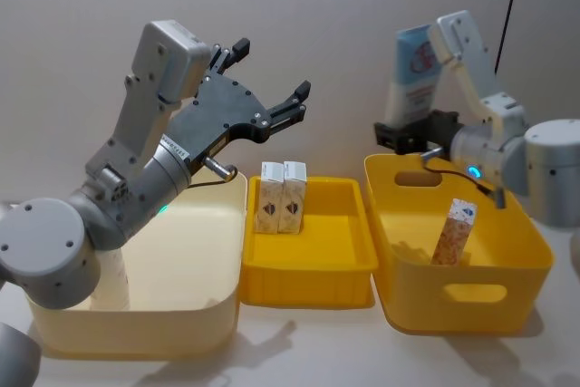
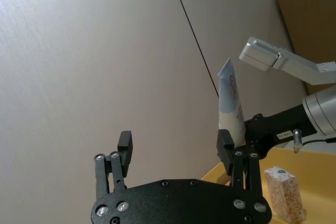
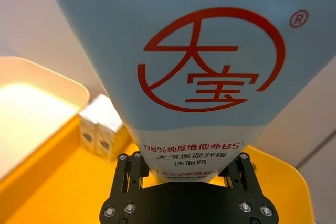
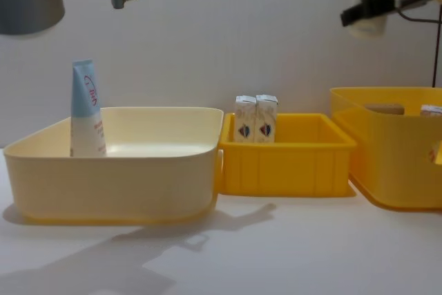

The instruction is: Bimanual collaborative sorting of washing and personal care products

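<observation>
— Right tool (image 1: 410,133): clamping the lower white body of a squeeze tube (image 1: 415,65), holding it upright, high above the deep yellow bin (image 1: 507,265) on the right.
— And the left tool (image 1: 272,79)?
— Hovering with fingers (image 2: 124,150) wide apart, gripping nothing, above the cream bin (image 4: 138,177).
— Other products?
— Second squeeze tube (image 4: 85,108) standing upright in the cream bin. Two small cartons (image 1: 282,197) standing side by side, touching, at the back of the shallow yellow tray (image 1: 308,274) in the middle. One more carton (image 1: 453,231) leaning inside the deep yellow bin.
</observation>
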Controlling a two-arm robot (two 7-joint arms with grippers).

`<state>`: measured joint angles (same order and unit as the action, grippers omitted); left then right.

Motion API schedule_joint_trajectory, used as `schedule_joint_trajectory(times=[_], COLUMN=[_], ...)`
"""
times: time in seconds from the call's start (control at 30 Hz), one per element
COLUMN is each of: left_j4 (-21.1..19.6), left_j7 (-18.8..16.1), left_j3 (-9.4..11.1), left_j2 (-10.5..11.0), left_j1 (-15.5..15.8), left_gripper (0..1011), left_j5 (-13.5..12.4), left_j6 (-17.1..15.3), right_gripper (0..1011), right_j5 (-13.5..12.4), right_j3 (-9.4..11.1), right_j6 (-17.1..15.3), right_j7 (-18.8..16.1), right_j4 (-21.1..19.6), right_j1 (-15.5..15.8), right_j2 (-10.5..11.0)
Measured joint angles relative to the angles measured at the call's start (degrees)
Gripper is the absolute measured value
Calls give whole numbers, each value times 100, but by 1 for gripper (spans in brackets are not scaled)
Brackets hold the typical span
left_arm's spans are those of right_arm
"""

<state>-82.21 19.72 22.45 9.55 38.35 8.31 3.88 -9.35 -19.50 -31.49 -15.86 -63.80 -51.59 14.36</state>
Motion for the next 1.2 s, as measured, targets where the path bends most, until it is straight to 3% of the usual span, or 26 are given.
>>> schedule_joint_trajectory(times=[0.27,0.53,0.8,1.03,1.07,1.13,1.2], left_j4=[0,0,0,0,0,0,0], left_j7=[0,0,0,0,-1,0,-1], left_j3=[0,0,0,0,0,0,0], left_j2=[0,0,0,2,-2,0,-2], left_j1=[0,0,0,-1,-1,0,0], left_gripper=[1000,1000,999,999,999,1000,999], left_j5=[0,0,0,0,0,0,0], left_j6=[0,0,0,1,1,1,1], right_gripper=[666,666,666,666,666,665,676], right_j5=[103,238,424,677,677,816,901], right_j3=[-108,-450,-927,-1490,-1490,-1763,-1869], right_j6=[-511,-945,-1184,-1213,-1213,-1118,-1014], right_j7=[-278,-908,-1713,-2578,-2578,-2957,-3149], right_j4=[340,837,1455,2286,2286,2816,3127], right_j1=[-331,-779,-1275,-1859,-1859,-2137,-2289], right_j2=[209,400,499,455,455,358,273])
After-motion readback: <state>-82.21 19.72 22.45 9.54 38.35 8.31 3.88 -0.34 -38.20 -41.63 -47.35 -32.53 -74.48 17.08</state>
